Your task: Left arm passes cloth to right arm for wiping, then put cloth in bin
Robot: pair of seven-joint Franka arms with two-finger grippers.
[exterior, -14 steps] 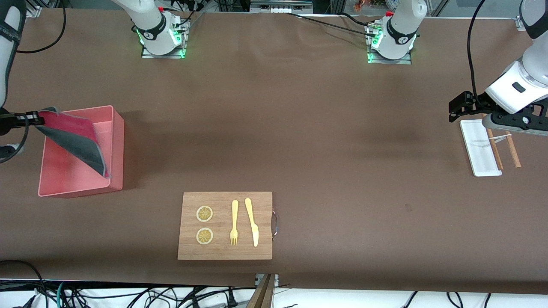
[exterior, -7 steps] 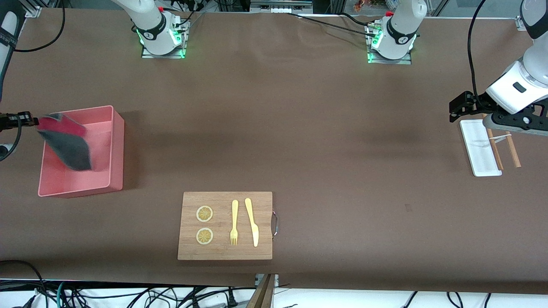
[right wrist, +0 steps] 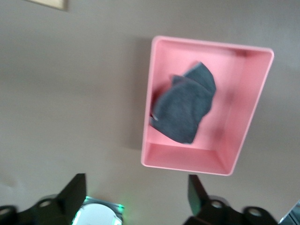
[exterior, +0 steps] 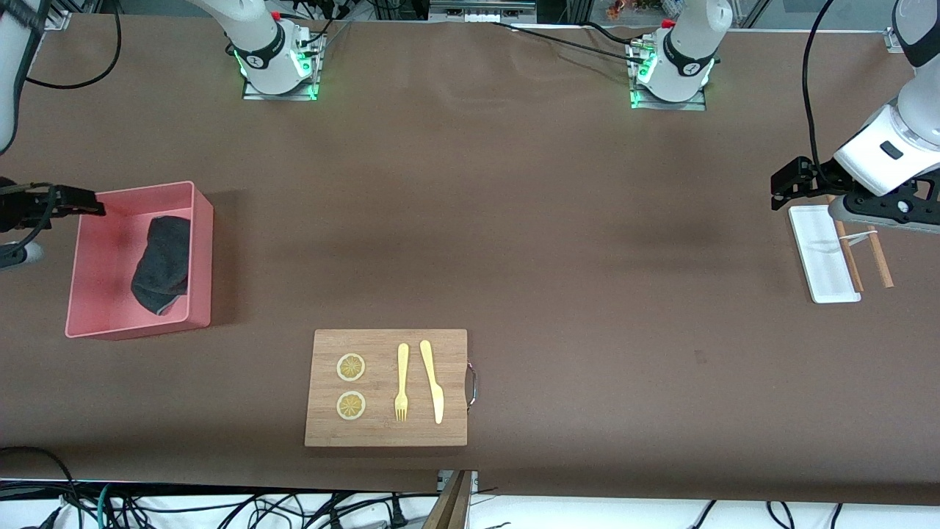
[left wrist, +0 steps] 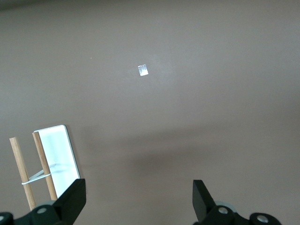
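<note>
Now that the right gripper has let go, the cloth lies crumpled in the bin, grey face up, against the wall toward the table's middle. A second ago it hung pinched from that gripper over the bin; half a second ago it was dropping. In the right wrist view the fingers stand wide apart with nothing between them, and the cloth sits wholly inside the bin, no corner over the rim.

At the table's right-arm end, the gripper hovers over the bin's corner farthest from the front camera. By my judgement the task's last step is done: cloth in bin, released. What remains is only for that arm to pull clear.

Over at the left-arm end, the left gripper waits over the table beside the white tray, its fingers spread and empty.

On the board near the table's front edge, fork, knife and two lemon slices lie untouched.
</note>
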